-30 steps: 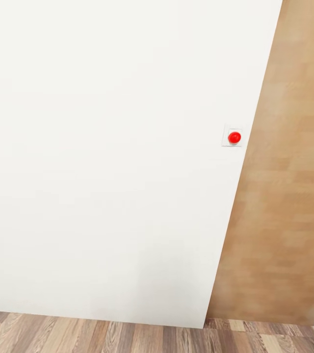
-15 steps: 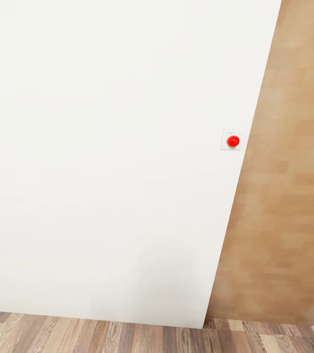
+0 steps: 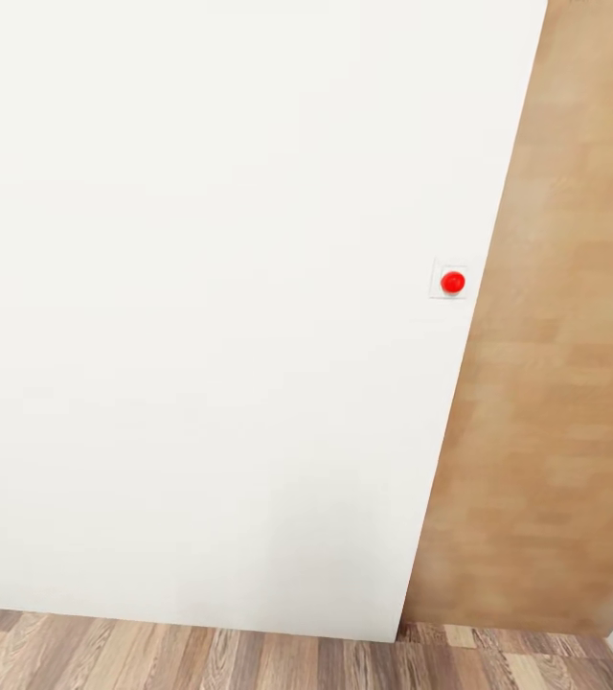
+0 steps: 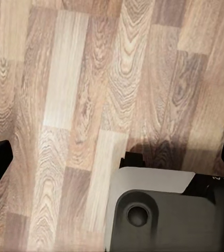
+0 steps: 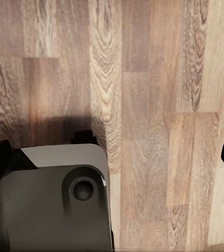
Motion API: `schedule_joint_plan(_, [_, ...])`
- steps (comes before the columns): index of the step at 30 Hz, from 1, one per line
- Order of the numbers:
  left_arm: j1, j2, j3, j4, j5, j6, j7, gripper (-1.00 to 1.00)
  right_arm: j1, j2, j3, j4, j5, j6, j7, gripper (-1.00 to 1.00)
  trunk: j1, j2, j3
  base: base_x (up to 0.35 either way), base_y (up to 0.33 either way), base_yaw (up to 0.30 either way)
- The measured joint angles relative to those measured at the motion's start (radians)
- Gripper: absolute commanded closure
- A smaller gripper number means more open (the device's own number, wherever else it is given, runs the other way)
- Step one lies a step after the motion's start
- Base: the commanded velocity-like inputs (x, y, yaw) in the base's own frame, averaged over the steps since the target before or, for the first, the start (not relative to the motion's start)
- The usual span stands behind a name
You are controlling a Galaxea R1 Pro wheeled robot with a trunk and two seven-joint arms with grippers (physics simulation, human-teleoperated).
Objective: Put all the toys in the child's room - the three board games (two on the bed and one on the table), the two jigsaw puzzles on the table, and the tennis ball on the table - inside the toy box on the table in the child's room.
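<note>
Robot in transit, facing a white wall [image 3: 201,287]; red button [image 3: 453,282] at the wall's right edge, beside a wood panel [image 3: 556,383]. Left gripper [image 4: 112,157] and right gripper [image 5: 112,157] spread wide, empty, over plank floor [image 4: 80,94]. Toys' whereabouts can't be told. Next: probably turn, find the child's room.

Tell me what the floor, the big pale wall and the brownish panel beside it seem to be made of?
The floor looks like wood planks or laminate: staggered boards with grain and knots, matte. The wall looks like smooth white painted plaster, with no texture showing. The panel looks like light wood veneer, blurred and blocky, so that is uncertain. The red button looks like glossy plastic.
</note>
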Motion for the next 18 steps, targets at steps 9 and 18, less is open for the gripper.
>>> schedule_joint_plan(9, [0.002,0.000,-0.001,0.003,0.000,-0.072,0.000,-1.00,0.014,0.006,-0.002,0.006,0.000,-0.016,0.003,-1.00,-0.035,0.063,0.028,0.000,0.000,0.077])
schedule_joint_plan(18, [0.002,-0.013,-0.002,0.022,0.000,-0.088,0.000,-1.00,0.020,0.022,-0.002,0.029,0.000,-0.090,-0.003,-1.00,-0.065,0.120,0.052,0.000,0.000,0.266])
